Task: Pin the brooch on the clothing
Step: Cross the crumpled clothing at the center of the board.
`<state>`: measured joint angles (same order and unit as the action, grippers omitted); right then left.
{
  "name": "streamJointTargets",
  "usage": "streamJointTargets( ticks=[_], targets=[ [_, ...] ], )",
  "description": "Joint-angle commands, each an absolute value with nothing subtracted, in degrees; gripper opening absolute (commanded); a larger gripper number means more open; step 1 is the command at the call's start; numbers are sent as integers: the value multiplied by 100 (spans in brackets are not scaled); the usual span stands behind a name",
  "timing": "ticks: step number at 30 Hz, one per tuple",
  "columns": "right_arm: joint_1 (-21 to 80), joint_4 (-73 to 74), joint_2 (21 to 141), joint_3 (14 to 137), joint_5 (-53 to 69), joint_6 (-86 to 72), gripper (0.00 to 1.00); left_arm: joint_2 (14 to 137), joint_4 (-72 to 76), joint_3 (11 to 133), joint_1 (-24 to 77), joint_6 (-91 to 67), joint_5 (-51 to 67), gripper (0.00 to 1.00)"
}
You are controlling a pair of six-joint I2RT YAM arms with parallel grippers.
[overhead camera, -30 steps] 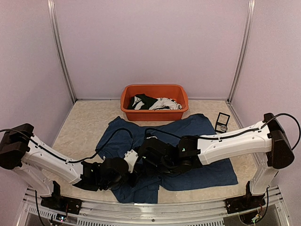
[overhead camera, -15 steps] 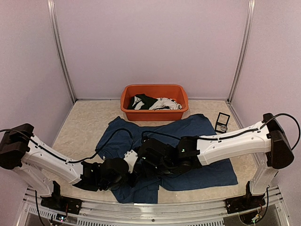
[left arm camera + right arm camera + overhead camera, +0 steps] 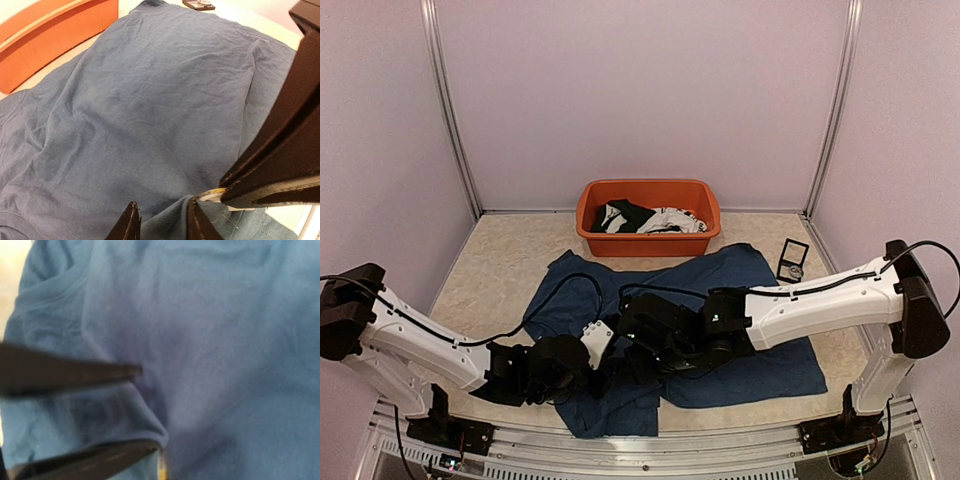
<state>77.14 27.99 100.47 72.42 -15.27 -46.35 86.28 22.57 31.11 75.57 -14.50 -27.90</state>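
The clothing (image 3: 740,290) is a navy T-shirt spread on the table in front of both arms. Over its near hem the two grippers meet. My left gripper (image 3: 162,220) stands open, with a raised fold of the fabric (image 3: 170,220) between its fingers, against the right-hand one. My right gripper (image 3: 632,362) comes in from the right, shut on the brooch (image 3: 212,194), a small white and yellow disc pressed to the fold; a thin pin (image 3: 227,220) shows below it. In the right wrist view the left gripper's fingers (image 3: 100,372) flank the fold and the brooch (image 3: 161,469) shows only as a yellow edge.
An orange tub (image 3: 650,245) holding black and white garments (image 3: 645,218) stands behind the shirt. A small black-framed item (image 3: 792,262) lies on the table (image 3: 500,270) right of the shirt. Metal posts and pale walls close in the sides and back.
The left gripper's jaws have parted from shut, letting the fold sit loose between them. The left arm has shifted slightly; the right gripper has stayed shut at the fold.
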Motion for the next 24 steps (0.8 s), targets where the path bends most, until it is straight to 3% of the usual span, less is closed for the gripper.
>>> streamJointTargets(
  ticks=[1,2,7,13,24],
  targets=[
    [7853,3052,9844,7201,-790,-4351,0,8331,2405,2952,7511,-1124,-2555,38],
    [7857,3094,9849,7216,-752,-4320,0,8272,2419,2926,7507,-1095,-2515,39],
    [7825,3330,9891,7250,-678,-4225,0,7868,2452,2713,7484,-912,-2152,66],
    [7757,3480,9969,7374,-670,-4078,0,7417,2200,2558,7281,-742,-1422,83],
    [7606,3515,9975,7453,-631,-3847,0,7230,2099,2330,6703,-294,654,84]
  ],
)
